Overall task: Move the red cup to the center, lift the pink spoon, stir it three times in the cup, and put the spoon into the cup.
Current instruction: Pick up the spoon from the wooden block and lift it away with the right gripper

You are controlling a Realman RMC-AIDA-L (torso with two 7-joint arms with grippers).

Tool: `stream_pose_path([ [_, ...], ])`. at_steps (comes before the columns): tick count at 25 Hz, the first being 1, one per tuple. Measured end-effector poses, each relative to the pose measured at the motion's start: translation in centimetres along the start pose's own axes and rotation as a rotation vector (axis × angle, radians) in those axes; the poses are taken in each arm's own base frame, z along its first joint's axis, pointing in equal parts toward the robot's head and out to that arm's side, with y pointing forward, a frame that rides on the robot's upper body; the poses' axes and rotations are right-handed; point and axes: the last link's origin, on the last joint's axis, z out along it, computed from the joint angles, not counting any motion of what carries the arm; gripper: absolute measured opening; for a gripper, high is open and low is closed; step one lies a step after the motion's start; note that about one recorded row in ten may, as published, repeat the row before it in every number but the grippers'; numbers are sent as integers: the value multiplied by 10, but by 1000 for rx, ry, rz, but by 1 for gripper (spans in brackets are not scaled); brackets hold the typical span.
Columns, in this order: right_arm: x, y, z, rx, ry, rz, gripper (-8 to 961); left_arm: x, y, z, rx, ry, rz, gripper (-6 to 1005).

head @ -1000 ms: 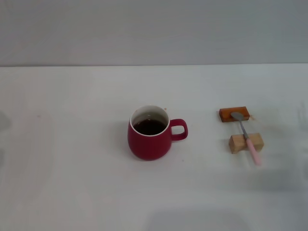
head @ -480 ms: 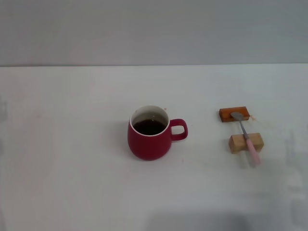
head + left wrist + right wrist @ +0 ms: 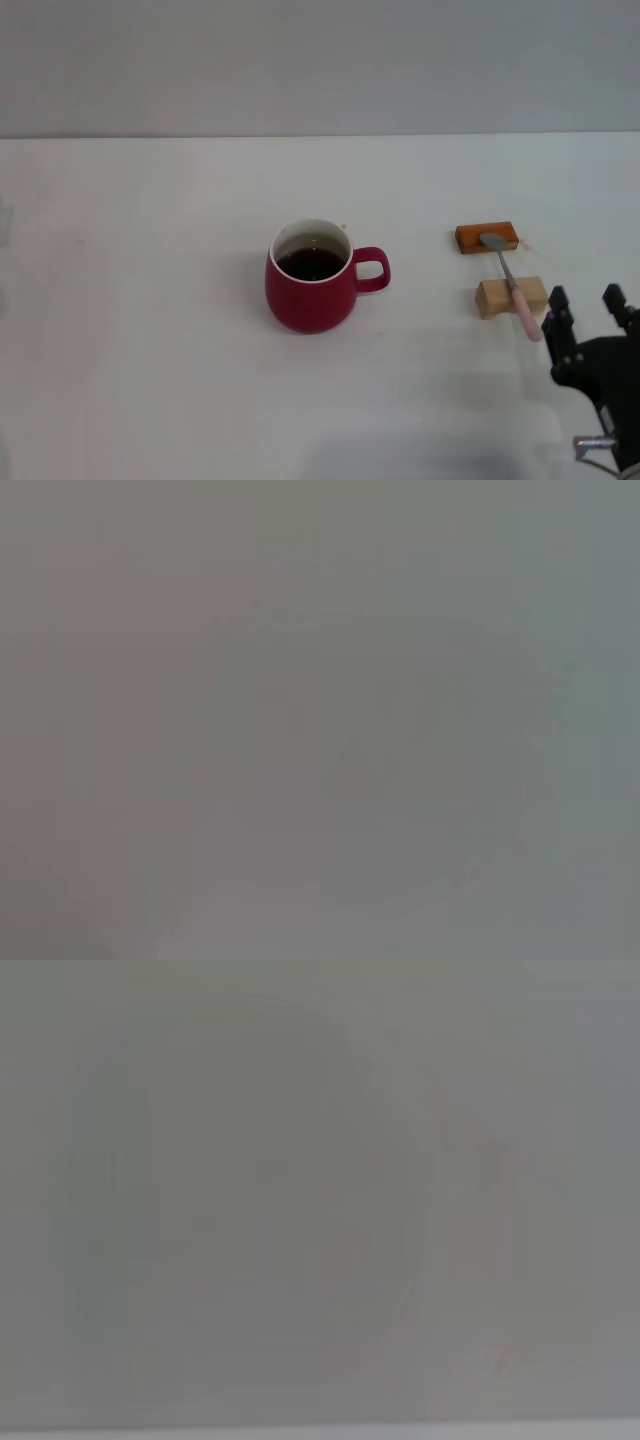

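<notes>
1. The head view looks forward and down from above the near edge of the white table (image 3: 150, 380), facing a plain grey wall at the far side. It stands well back, taking in part of the table's width, with the red cup (image 3: 310, 290) near the middle and the pink spoon (image 3: 515, 295) to the right.
2. The right end effector (image 3: 585, 300) shows at the near right corner of that view (its two fingers stand apart).
3. The left wrist view shows only a flat grey field; its facing cannot be told.
4. The right wrist view shows a pale grey field with a white strip along the bottom edge.
5. No part of the scene can be matched between the wrist views and the head view.
</notes>
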Motion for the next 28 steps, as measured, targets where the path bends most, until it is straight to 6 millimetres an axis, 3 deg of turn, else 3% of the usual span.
stream_pose_path([
  [1,2,2,-2,-7,10,4,529,0,-1,0,2,1,1,848],
  [14,24,6,-25,-61,83,-30,529,-2,-6,-3,12,-2,3,847],
  [28,37,-5,-22,-80,31,-18,529,-2,-4,-4,9,0,-13,848],
])
